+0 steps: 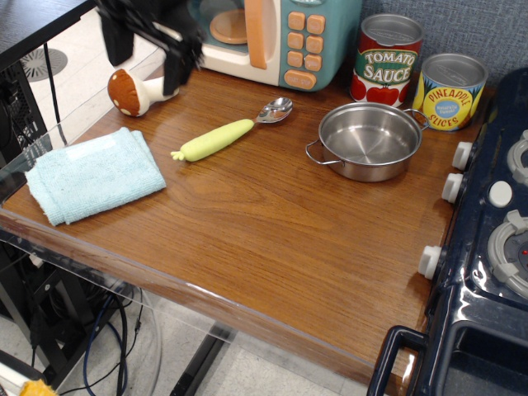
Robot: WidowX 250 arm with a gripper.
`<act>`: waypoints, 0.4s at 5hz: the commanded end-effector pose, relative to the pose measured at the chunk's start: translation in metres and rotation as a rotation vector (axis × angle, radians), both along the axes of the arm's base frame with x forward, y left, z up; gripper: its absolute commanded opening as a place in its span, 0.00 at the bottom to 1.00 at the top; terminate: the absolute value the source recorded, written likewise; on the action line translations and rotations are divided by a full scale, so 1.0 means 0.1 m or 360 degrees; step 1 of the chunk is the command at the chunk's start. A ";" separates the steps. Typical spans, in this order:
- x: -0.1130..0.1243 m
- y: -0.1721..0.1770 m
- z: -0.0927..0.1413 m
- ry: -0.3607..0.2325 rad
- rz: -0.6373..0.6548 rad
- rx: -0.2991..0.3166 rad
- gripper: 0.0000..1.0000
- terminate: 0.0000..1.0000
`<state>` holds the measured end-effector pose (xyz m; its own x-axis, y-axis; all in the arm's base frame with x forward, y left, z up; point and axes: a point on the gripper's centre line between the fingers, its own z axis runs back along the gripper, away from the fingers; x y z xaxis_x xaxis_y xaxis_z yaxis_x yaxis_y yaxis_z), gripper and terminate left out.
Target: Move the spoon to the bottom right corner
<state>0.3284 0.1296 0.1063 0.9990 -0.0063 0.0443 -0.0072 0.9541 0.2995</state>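
The spoon lies on the brown wood tabletop at the back, left of centre. Its yellow-green handle points to the front left and its silver bowl to the back right. The gripper hangs blurred above the table's back left corner, up and to the left of the spoon and apart from it. Its two dark fingers stand apart with nothing between them, so it is open. The bottom right corner of the tabletop is bare wood beside the dark blue toy stove with white knobs.
A steel two-handled pot stands right of the spoon. A tomato sauce can and a pineapple can stand behind it. A toy microwave is at the back. A toy mushroom and a light blue cloth lie at the left.
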 end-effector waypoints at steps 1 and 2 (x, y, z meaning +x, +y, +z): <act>0.35 -0.04 -0.33 0.0030 -0.0138 -0.0172 1.00 0.00; 0.46 -0.14 -0.45 0.0067 -0.0242 -0.0248 1.00 0.00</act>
<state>0.3698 0.1159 0.0429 0.9890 -0.1451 -0.0296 0.1476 0.9820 0.1179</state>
